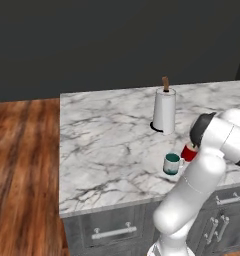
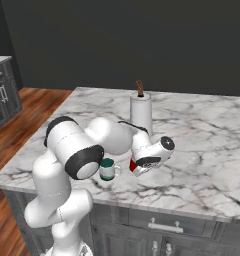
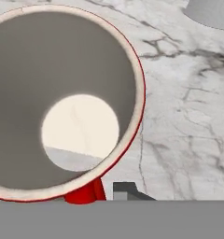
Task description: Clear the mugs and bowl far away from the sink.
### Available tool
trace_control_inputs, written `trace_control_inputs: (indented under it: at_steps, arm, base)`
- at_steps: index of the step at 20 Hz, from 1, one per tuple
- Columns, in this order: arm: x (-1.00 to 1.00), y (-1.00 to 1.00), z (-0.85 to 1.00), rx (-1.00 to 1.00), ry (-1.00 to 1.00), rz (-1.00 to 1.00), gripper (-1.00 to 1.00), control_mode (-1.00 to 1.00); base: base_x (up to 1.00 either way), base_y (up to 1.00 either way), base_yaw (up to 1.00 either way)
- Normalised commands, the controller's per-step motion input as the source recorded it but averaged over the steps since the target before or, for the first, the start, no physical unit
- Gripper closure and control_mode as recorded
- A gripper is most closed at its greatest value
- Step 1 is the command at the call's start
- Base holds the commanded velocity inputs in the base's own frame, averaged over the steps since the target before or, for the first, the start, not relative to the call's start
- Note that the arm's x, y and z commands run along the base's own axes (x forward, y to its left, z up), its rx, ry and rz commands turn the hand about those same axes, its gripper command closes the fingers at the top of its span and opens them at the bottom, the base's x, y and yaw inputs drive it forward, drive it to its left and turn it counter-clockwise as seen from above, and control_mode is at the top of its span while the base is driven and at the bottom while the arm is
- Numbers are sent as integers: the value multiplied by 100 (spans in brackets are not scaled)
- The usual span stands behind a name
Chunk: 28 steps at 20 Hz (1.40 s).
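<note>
Paper towel roll stands behind red mug, grey mug.

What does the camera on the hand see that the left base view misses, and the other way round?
Hand view alone: the red mug's white inside, down to its pale bottom. Left base view alone: the grey-and-teal mug, the paper towel roll, the wood floor and the cabinet drawers. Both share the red mug and the marble counter.
</note>
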Motion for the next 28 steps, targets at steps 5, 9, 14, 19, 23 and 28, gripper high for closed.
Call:
trace_control_inputs:
  at_steps: [5, 9, 14, 19, 23, 28]
  arm:
    - [0, 0, -9, 0, 0, 0, -100, -100]
    - [0, 0, 0, 0, 0, 0, -100, -100]
    - [0, 1, 0, 0, 0, 0, -100, -100]
    - [0, 23, 0, 0, 0, 0, -100, -100]
    - [-3, 40, 2, -2, 0, 0, -100, -100]
    - [-12, 3, 23, 0, 0, 0, -100, -100]
  base:
    - [0, 0, 0]
    - [0, 0, 0]
    - [0, 0, 0]
    - [0, 0, 0]
    - [0, 0, 0]
    - [0, 0, 0]
